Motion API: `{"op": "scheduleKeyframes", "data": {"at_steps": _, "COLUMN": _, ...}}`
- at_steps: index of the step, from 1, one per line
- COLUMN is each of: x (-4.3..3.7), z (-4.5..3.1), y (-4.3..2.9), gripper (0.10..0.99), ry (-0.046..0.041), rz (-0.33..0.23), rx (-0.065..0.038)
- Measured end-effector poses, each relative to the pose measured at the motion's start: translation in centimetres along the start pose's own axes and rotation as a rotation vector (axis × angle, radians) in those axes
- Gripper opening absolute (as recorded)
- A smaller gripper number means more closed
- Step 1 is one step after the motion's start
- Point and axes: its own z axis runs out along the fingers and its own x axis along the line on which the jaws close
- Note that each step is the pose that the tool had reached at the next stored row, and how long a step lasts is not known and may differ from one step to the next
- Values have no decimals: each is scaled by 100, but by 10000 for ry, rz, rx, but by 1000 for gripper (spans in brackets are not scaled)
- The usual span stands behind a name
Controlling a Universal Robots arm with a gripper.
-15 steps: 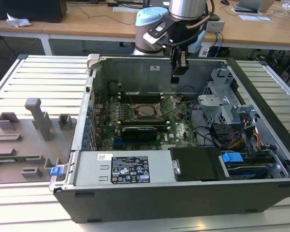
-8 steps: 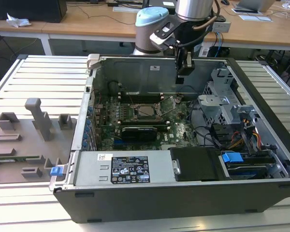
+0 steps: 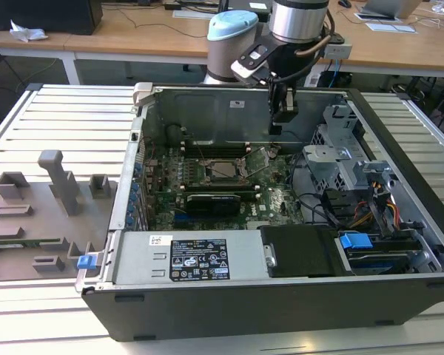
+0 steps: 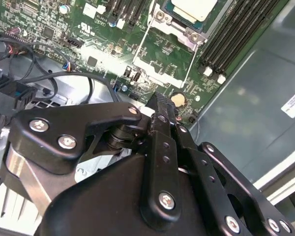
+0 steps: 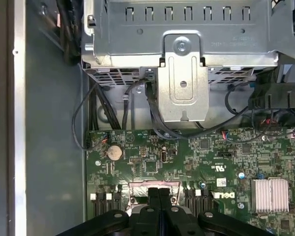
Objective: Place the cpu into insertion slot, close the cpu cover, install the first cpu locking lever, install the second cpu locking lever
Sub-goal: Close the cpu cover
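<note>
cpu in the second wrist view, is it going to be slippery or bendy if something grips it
The cpu has a smooth-looking metal top, so it is probably slippery. It lies flat and low in the insertion slot, so there is likely little edge to grip. Metal-capped, it should be stiff, not bendy.

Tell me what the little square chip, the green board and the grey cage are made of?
The cpu looks metal-topped: a smooth, pale silvery-beige lid with dull shine. The green motherboard looks like lacquered circuit board, maybe fibreglass: glossy green coat, tiny soldered parts. The drive cage looks like bare sheet steel: matte grey, punched with slots.
</note>
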Motion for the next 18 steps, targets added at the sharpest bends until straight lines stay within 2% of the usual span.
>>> {"op": "scheduleKeyframes", "data": {"at_steps": 5, "x": 3, "z": 112, "y": 45, "gripper": 106, "ry": -1, "rz": 0, "rx": 15}}
{"op": "scheduleKeyframes", "data": {"at_steps": 12, "x": 26, "z": 213, "y": 228, "gripper": 106, "ry": -1, "rz": -1, "rx": 54}}
{"op": "scheduleKeyframes", "data": {"at_steps": 18, "x": 30, "z": 294, "y": 291, "gripper": 106, "ry": -1, "rz": 0, "rx": 67}}
